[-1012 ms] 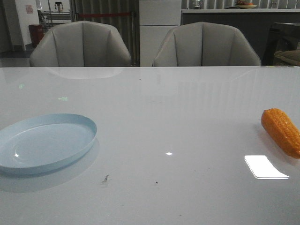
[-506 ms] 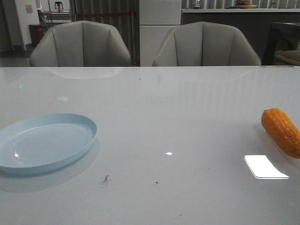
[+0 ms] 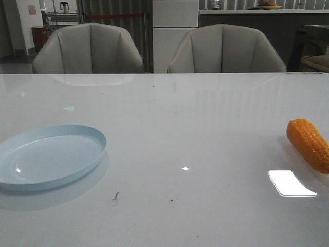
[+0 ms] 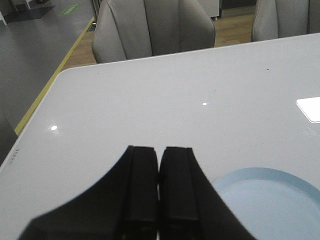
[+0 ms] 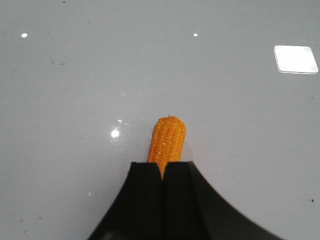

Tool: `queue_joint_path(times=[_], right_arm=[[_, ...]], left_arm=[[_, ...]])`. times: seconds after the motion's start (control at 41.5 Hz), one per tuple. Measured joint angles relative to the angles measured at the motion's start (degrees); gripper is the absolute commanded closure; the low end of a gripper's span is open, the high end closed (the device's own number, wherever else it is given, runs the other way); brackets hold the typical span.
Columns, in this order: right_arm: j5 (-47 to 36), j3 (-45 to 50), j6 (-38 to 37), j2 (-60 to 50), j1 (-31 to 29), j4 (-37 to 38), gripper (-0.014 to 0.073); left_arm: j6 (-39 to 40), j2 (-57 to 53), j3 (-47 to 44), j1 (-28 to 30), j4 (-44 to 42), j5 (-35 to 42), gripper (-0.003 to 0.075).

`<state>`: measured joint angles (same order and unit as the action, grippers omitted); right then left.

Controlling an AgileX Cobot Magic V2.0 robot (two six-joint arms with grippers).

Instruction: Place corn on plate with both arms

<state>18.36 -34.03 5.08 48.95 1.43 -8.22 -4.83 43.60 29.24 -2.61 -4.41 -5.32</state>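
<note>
Orange against the grey-white table (image 3: pixel 195 128), the corn (image 3: pixel 308 144) lies at the far right of the front view, cut by the frame edge, its blunt end pointing away from me; across the last second it has stayed in the same spot in the front view, where neither arm appears. The pale blue plate (image 3: pixel 49 157) sits empty at the near left, well apart from the cob, and has not moved. In the right wrist view, my right gripper (image 5: pixel 162 172) is high above the table and short of the corn (image 5: pixel 167 140), pointing toward it, the fingers pressed together with only a thin seam between them and the cob's near end hidden behind the tips; they do not touch it. In the left wrist view, my left gripper (image 4: pixel 159 187) is likewise closed on nothing, poised above bare table with the plate's (image 4: pixel 270 200) rim just beside it. The right arm has not yet begun to work around the cob, and no grasp is made: the jaws would first have to spread and straddle it. The whole task remains ahead. Two grey chairs (image 3: pixel 87 49) stand behind the far edge of the table.
</note>
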Motion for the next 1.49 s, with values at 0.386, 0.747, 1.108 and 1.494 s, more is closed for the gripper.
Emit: queue_joint_path(times=[0.386, 0.747, 1.108, 1.494], right_arm=[[0.0, 0.0, 0.1, 0.0, 0.0, 0.0, 0.0107], [0.0, 0.0, 0.1, 0.0, 0.0, 0.0, 0.0107], [0.4, 0.0, 0.1, 0.0, 0.0, 0.0, 0.0107], [2.5, 0.0, 0.1, 0.0, 0.0, 0.0, 0.0107]], left_arm=[[0.0, 0.0, 0.0, 0.0, 1.4, -0.3, 0.0303], [0.0, 3.0, 3.9, 0.0, 3.7, -5.2, 0.0302], [0.0, 26.3, 25.1, 0.0, 7.0, -25.4, 0.0302], [0.0, 51.3, 46.2, 0.0, 8.7, -42.6, 0.0303]])
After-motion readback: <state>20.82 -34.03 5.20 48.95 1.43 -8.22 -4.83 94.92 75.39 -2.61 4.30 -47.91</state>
